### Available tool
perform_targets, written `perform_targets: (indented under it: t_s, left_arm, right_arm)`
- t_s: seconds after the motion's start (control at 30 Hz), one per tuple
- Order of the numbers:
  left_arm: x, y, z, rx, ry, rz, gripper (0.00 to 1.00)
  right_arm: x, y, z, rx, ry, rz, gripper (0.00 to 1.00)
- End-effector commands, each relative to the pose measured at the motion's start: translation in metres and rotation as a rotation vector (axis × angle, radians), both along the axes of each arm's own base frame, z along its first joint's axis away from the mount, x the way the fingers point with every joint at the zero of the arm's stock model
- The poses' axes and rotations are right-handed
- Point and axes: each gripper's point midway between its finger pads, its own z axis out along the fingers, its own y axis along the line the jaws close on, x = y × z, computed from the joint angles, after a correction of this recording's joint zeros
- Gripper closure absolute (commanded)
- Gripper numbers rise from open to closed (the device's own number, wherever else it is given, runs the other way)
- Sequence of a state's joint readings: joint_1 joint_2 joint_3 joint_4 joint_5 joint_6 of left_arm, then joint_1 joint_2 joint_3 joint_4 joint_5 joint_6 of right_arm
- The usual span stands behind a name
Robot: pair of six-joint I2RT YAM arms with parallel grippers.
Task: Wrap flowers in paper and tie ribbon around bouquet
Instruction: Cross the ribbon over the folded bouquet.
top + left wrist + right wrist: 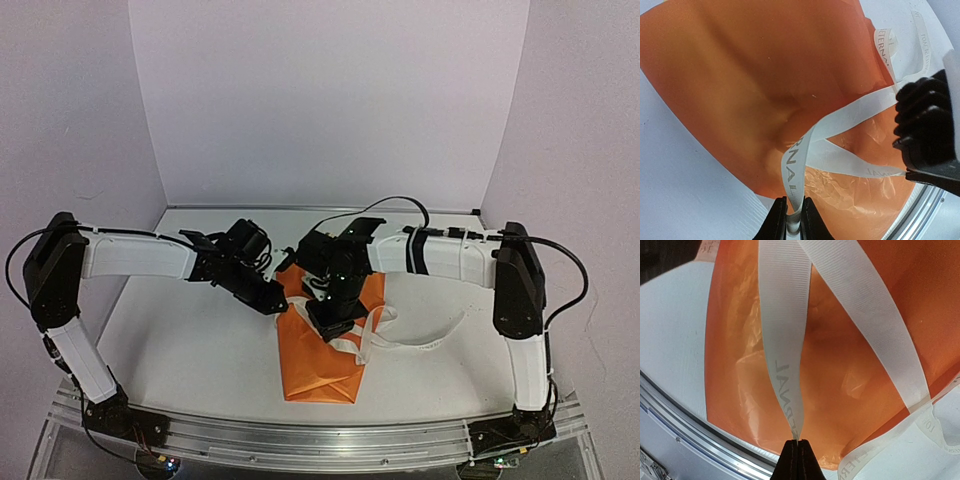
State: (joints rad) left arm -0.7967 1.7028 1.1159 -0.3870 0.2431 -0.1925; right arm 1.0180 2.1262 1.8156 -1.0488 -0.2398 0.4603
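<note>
White table [200,350], orange paper [315,370], walls [330,100] perhaps lilac

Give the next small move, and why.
Probably pull the ends apart to snug the crossing: the left gripper and right gripper each pinch the ribbon, and its strands cross loosely over the paper.

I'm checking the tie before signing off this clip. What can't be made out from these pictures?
Flowers: unseen in every view; in the top view both arms cover the upper end of the paper.
Ribbon crossing: knotted or merely crossed, unclear; the right claw covers it from above.
Ribbon ends: cut off at right wrist-view edges, too small from above.
</note>
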Motion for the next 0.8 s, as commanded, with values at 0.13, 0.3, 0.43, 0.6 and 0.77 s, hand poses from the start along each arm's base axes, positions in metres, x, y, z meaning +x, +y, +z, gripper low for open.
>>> perform_targets:
  t_s: [0.13, 0.3, 0.43, 0.6, 0.77]
  left_arm:
    - [-0.001, -0.003, 0.021, -0.07, -0.026, 0.001, 0.88]
    - [0.002, -0.003, 0.032, -0.09, -0.055, 0.009, 0.88]
    - [-0.002, -0.004, 0.033, -0.103, -0.05, -0.005, 0.87]
    - [-0.003, 0.0, 0.027, -0.088, -0.04, 0.007, 0.88]
    - [-0.002, 0.002, 0.029, -0.085, -0.052, 0.017, 0.88]
  right_arm:
    - [0.023, 0.0, 0.001, -0.062, -0.125, -0.004, 1.0]
    - [0.021, -0.001, -0.003, -0.092, -0.153, 0.018, 1.0]
    - [0.024, -0.003, -0.006, -0.112, -0.172, 0.019, 1.0]
    - [0.034, -0.003, -0.008, -0.138, -0.217, -0.005, 1.0]
    - [0.037, -0.021, -0.011, -0.2, -0.255, -0.034, 1.0]
